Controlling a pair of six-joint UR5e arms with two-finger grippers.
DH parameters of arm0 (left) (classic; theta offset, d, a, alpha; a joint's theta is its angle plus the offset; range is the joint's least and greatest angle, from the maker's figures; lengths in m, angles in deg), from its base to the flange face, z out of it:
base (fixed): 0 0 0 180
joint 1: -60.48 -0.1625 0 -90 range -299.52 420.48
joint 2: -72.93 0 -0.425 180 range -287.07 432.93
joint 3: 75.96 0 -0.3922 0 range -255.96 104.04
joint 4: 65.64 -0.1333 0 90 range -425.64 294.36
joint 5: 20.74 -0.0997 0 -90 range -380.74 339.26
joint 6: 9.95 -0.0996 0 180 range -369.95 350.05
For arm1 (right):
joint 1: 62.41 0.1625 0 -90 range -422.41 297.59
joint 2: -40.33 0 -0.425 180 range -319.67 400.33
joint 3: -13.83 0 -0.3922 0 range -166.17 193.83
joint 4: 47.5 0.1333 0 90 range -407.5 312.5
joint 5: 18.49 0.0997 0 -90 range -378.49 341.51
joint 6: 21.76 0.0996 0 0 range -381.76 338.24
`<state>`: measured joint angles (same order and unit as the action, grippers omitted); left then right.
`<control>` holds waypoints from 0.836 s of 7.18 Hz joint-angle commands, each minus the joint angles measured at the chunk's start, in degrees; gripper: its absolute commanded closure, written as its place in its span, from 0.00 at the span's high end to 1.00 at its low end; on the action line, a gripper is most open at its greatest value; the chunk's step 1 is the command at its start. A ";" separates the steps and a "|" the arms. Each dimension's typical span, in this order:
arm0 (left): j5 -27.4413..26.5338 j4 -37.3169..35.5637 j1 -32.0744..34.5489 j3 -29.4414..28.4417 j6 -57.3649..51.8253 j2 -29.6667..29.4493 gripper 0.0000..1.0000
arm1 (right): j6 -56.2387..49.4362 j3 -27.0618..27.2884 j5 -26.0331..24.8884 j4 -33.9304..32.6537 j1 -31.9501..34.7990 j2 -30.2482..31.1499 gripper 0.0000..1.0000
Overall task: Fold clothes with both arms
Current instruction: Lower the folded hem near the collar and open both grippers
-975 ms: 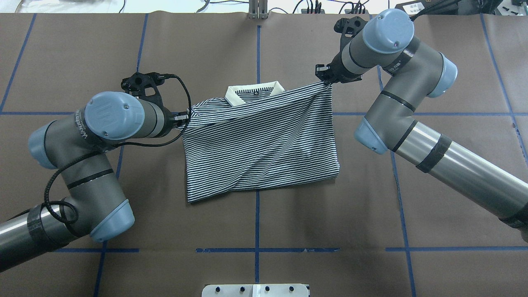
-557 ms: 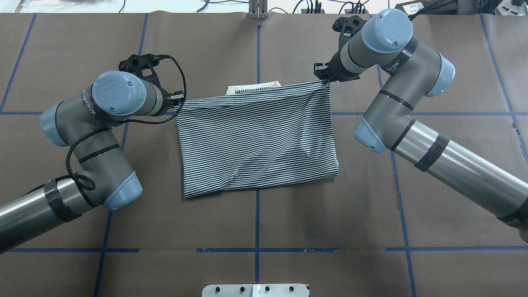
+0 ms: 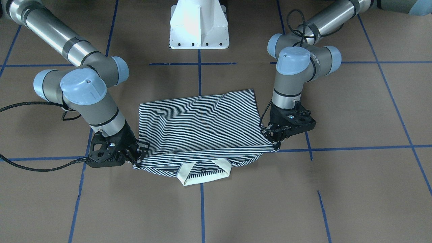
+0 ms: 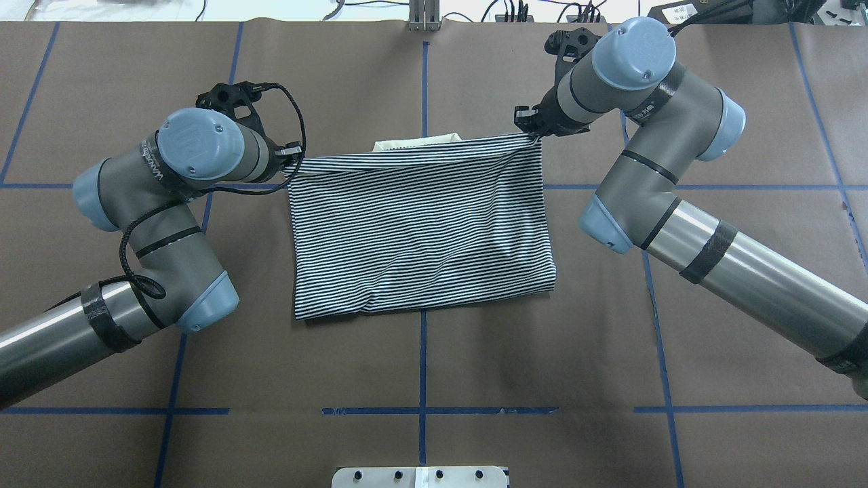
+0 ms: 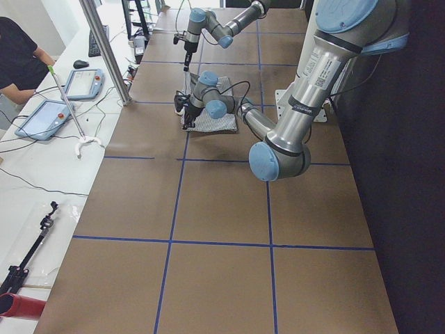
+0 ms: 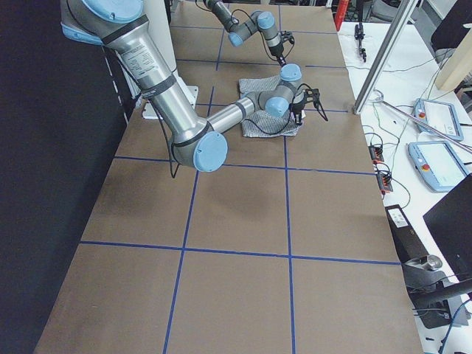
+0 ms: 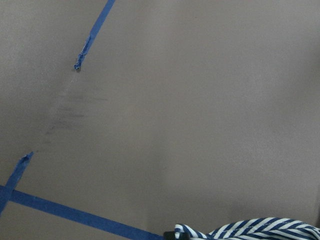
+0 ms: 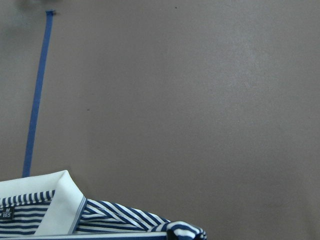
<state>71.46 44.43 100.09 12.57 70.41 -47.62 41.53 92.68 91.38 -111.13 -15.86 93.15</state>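
**Navy-and-white polo shirt clamped at two corners**

One polo shirt (image 4: 420, 230) lies folded on the brown paper table cover (image 4: 339, 74), astride the central blue tape line (image 4: 425, 88). Its cream collar (image 3: 202, 172) shows beyond the far edge of the upper layer. The neck label (image 8: 6, 215) carries print too small to read. Lettering (image 4: 150, 169) on the left arm (image 4: 169, 257) is likewise illegible.

Left gripper (image 4: 295, 157): jaws closed on the upper layer's far corner on the robot's left. Right gripper (image 4: 532, 132): jaws closed on the opposite far corner. The edge between them runs straight.

Count: one shirt, two arms, two grippers.
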 commanded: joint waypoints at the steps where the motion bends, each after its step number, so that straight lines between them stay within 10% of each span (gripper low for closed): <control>1: 0.00 -0.03 0.29 -0.29 -0.03 -0.04 0.00 | 0.00 -0.19 0.00 0.00 -0.06 0.00 0.00; 4: 0.09 0.15 0.11 -0.21 0.06 -0.91 0.00 | 0.00 0.07 0.00 0.09 -0.06 -0.09 0.00; 5: 0.18 0.15 0.11 -0.21 0.06 -1.00 0.12 | 0.00 0.24 0.08 0.09 -0.06 -0.09 0.00; 6: 0.18 0.15 0.02 -0.21 -0.02 -0.92 0.60 | 0.00 0.16 0.08 0.09 -0.06 -0.09 0.07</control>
<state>71.60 44.57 100.19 12.36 70.45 -48.51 41.52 92.81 91.43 -111.05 -15.92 93.08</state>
